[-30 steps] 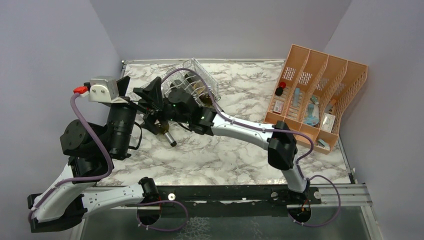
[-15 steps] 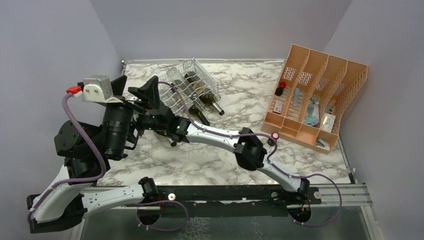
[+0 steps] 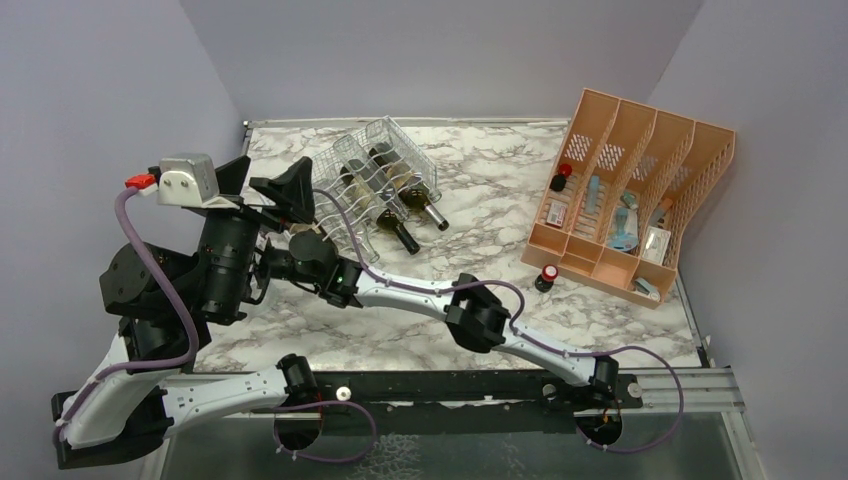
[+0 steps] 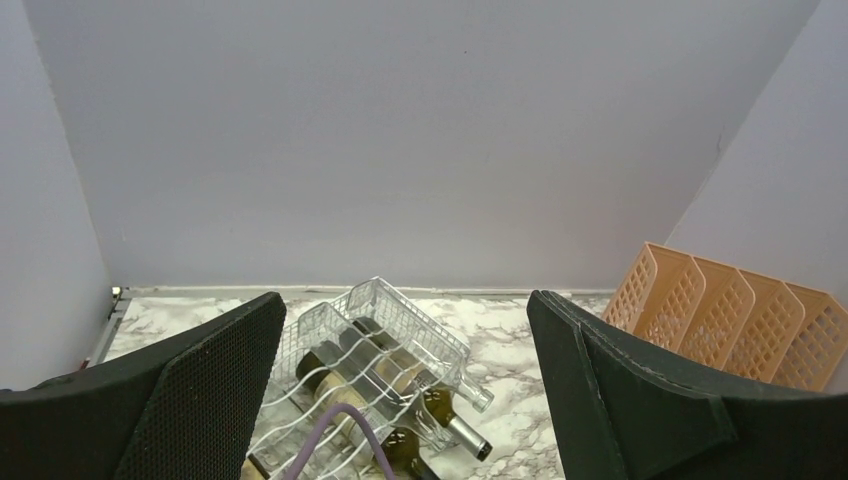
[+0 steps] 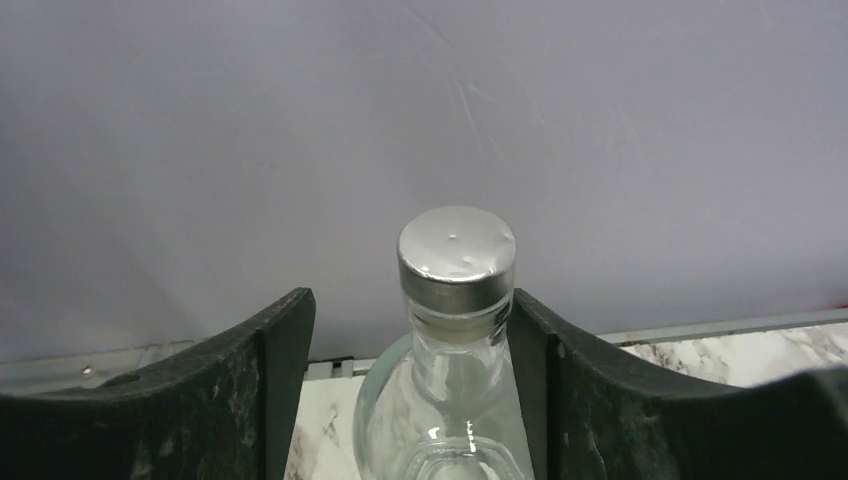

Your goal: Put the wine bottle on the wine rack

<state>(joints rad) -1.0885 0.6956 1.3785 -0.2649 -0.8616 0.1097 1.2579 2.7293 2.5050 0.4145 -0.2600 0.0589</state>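
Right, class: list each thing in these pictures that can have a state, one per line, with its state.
left claw, open, empty
right claw, open around the clear bottle's neck, not clamped
clear bottle, capped, upright, not on the rack
wine rack, partly loaded
racked bottles, lying down, necks poking out
orange organizer, upright, small items in its slots

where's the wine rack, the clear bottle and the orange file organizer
wine rack (image 3: 410, 150), top view, on its grid side wall
clear bottle (image 5: 457, 250), right wrist view, between the right claw's fingers
orange file organizer (image 3: 585, 140), top view, on its left slotted wall
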